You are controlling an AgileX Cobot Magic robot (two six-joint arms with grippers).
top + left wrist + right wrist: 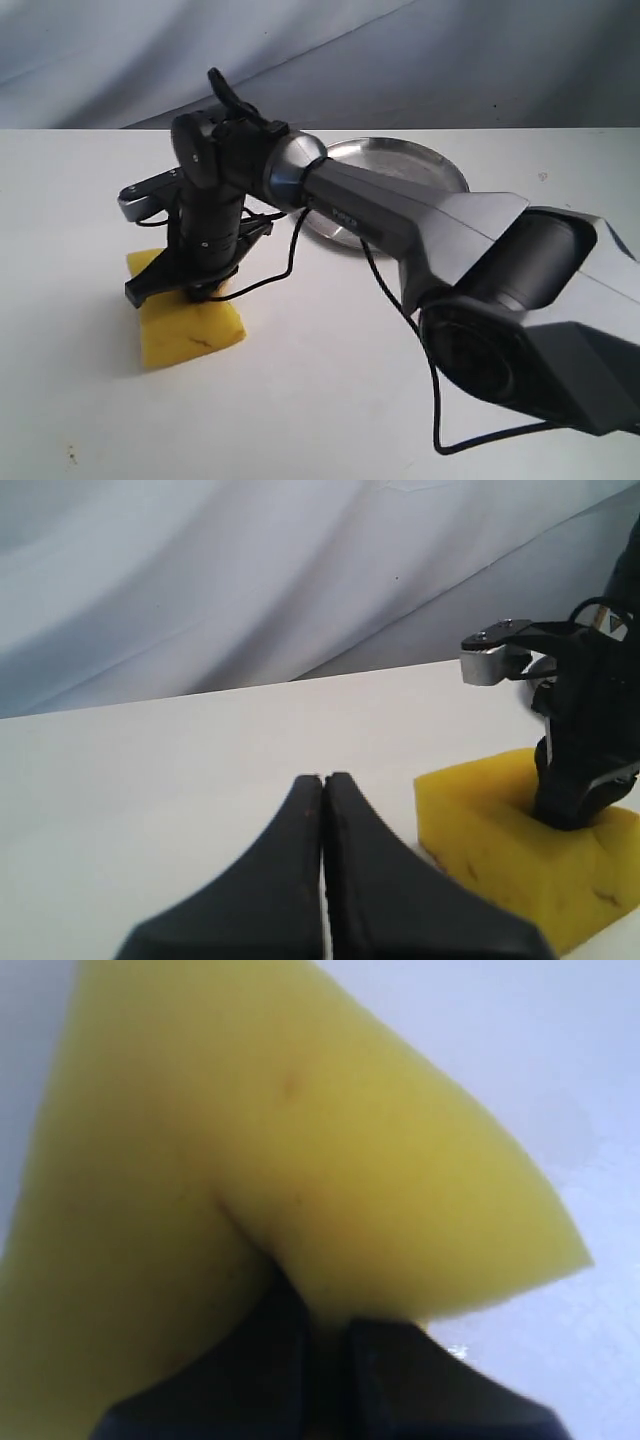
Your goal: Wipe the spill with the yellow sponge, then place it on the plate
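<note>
The yellow sponge (195,325) lies on the white table (330,400) at the left. My right gripper (195,288) reaches across from the right and presses down into its top, shut on a pinched fold of foam. In the right wrist view the sponge (300,1150) bulges around the closed fingertips of the right gripper (325,1305). The left wrist view shows the left gripper (324,780) shut and empty, high over the table. The silver plate (425,165) sits behind the right arm, partly covered. No spill shows in any view.
The right arm's grey body (480,260) spans the table from the right front, and a black cable (400,310) hangs from it. A pale cloth backdrop (400,50) rises behind the table's far edge.
</note>
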